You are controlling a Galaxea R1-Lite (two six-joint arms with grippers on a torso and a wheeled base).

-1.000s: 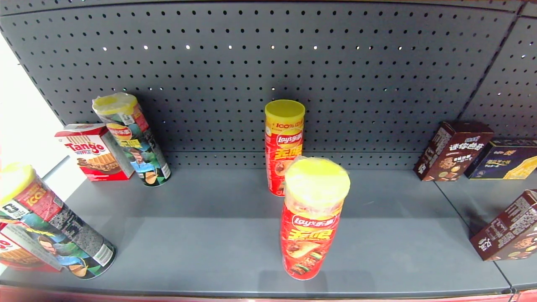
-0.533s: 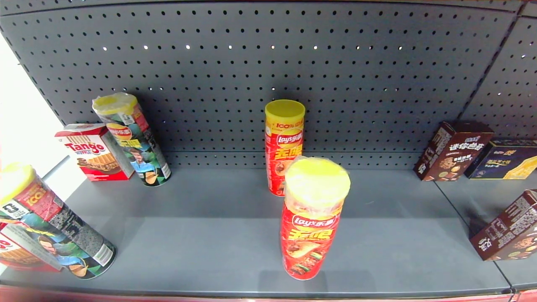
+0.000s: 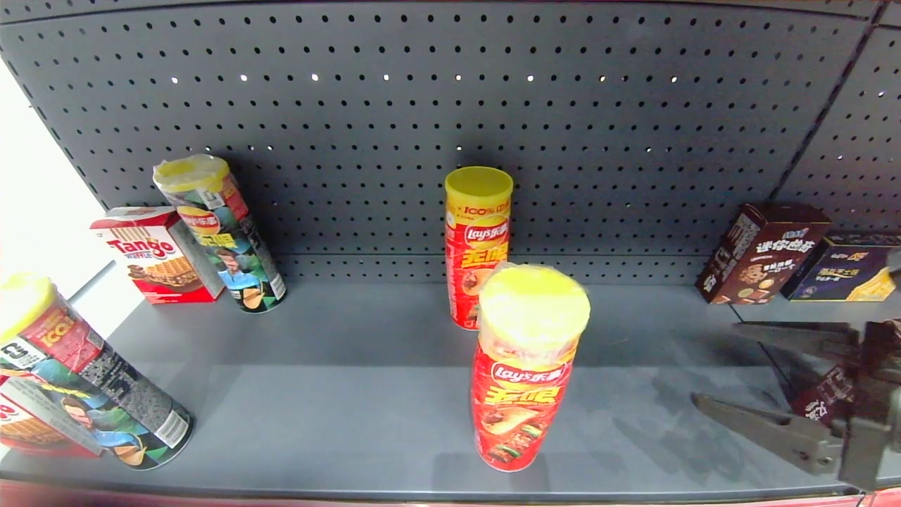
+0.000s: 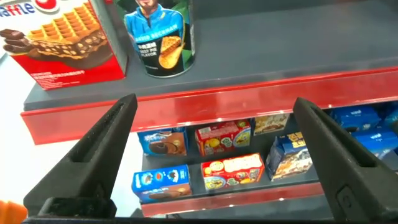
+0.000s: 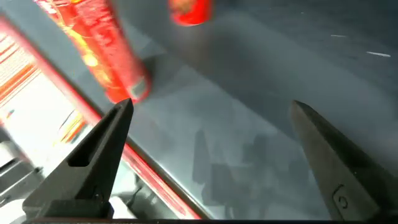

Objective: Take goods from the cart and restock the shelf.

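Two red chip cans with yellow lids stand upright mid-shelf: one near the front (image 3: 524, 373), one behind it by the back panel (image 3: 477, 243). My right gripper (image 3: 714, 365) hovers open and empty over the grey shelf (image 3: 352, 380), to the right of the front can and apart from it. In the right wrist view the right gripper (image 5: 211, 106) looks down on the shelf board with the front red can (image 5: 106, 50) beyond its fingers. My left gripper (image 4: 214, 109) is open and empty, below and in front of the shelf's red front edge (image 4: 205, 102).
A wafer box (image 3: 151, 253) and a dark chip can (image 3: 222, 236) stand at the back left, and another dark can (image 3: 91, 380) at the front left. Brown boxes (image 3: 764, 253) sit at the right, one (image 3: 823, 401) behind my right gripper. Lower shelves hold small boxes (image 4: 224, 137).
My right gripper has come into the head view from the right, open, over the shelf's right part. The cans and boxes have not moved.
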